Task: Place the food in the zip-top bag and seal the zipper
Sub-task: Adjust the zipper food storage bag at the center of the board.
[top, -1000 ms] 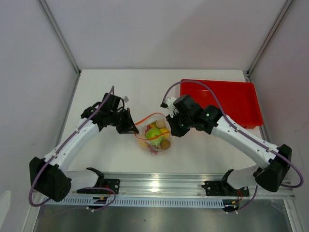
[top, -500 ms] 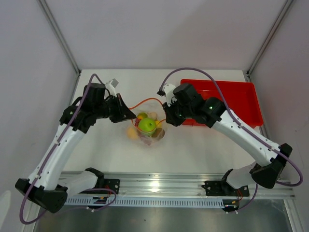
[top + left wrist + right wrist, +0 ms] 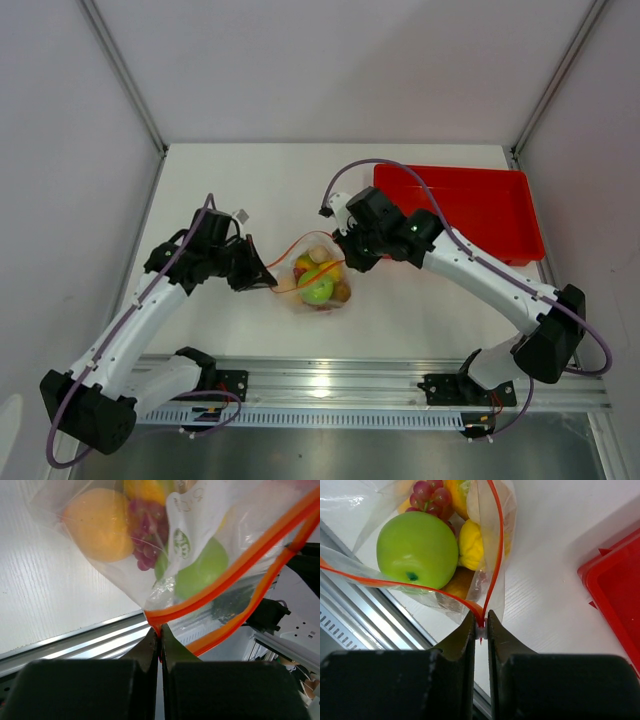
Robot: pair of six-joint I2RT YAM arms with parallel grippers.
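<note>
Well, in the top external view my left gripper (image 3: 268,281) and my right gripper (image 3: 346,262) flank the zip-top bag (image 3: 322,303), just left of the frame's centre. Each is pinched shut on one end of the bag's mouth, so the zipper (image 3: 296,246) bows open as an orange-red loop between them. The food shows through the plastic, the green apple (image 3: 318,291) foremost. The white table (image 3: 240,190) carries a red tray (image 3: 460,205) at upper right, well apart from the bag. Pale walls close in the sides and top, and a metal rail (image 3: 330,385) runs along the bottom.

In the left wrist view my dark fingers meet at bottom centre, closed with no gap on the corner where the two orange-red strips join. The strips run off to the upper right, apart from each other. Above the fingers sits the bag's body, with an orange (image 3: 97,525) at upper left, purple grapes (image 3: 147,540) beside it and the apple at centre. A green oval mark (image 3: 181,541) is printed on the plastic, its lettering too small to read.

In the right wrist view my fingers close on the other corner at bottom centre, with a sliver of white between them. The strips fork upward and leftward. The apple lies at upper left, the grapes at the top, and a yellow fruit (image 3: 470,542) is to the apple's right. The tray's corner fills the right edge. I cannot tell whether the bag's bottom touches the table.
</note>
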